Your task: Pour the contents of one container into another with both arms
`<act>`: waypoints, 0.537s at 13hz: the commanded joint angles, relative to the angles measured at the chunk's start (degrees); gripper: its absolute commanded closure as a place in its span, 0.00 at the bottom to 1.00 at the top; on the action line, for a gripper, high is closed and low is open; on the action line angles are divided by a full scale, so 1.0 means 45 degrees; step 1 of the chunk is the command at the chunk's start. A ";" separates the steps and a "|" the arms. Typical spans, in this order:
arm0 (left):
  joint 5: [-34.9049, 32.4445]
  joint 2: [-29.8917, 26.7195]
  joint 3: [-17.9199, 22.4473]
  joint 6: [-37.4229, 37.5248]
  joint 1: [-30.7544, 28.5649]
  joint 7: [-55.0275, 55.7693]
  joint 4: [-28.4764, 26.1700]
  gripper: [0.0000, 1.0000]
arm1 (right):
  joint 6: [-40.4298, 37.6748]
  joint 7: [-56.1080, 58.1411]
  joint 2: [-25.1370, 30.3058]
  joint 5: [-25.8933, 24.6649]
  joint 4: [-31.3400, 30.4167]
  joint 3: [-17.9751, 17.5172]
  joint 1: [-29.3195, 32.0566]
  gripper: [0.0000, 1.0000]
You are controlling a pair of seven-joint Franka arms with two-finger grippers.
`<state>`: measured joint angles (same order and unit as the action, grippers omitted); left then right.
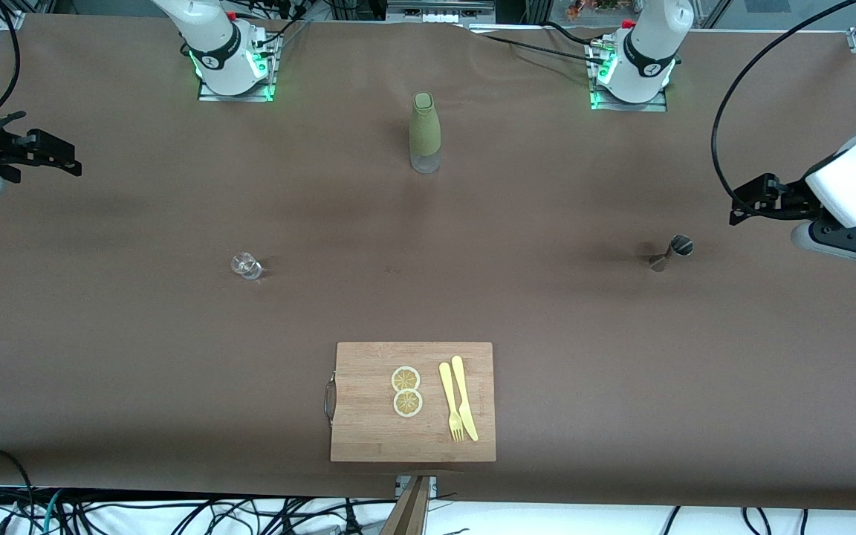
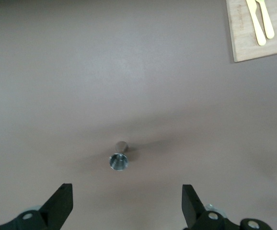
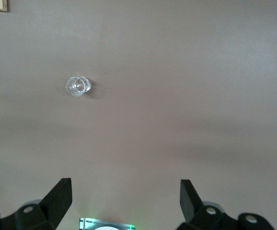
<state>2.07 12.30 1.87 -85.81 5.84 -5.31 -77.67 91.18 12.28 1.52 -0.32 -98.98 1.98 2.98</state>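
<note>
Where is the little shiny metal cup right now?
The silver jigger stands on the brown table toward the left arm's end, nearer the front camera than the green bottle, below the open left gripper.

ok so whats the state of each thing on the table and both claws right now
glass cup: upright on the table, untouched, toward the right arm's end
jigger: upright on the table, untouched, toward the left arm's end
bottle: upright, capped
cutting board: flat, holding lemon slices, fork and knife
left claw: open, empty, waiting above the jigger
right claw: open, empty, up over the table
</note>
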 commanded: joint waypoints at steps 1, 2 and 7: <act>-0.0264 0.0001 -0.0278 0.0378 -0.0107 0.0809 0.0249 0.00 | -0.0047 -0.0189 0.0404 -0.0183 0.0235 0.0087 -0.0017 0.00; -0.0109 -0.0019 -0.0298 0.0398 -0.0146 0.0809 0.0229 0.00 | -0.0202 -0.0325 0.0404 -0.0087 0.0237 0.0358 -0.0036 0.00; 0.0400 0.0137 -0.0357 0.0241 -0.0243 0.0770 0.0229 0.00 | -0.0203 -0.1360 0.0423 0.0031 0.0334 0.0733 -0.0467 0.00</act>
<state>2.60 12.39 0.94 -85.24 5.83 -2.60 -77.67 91.10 8.79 2.93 -0.17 -98.18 4.97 2.07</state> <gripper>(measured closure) 0.000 0.000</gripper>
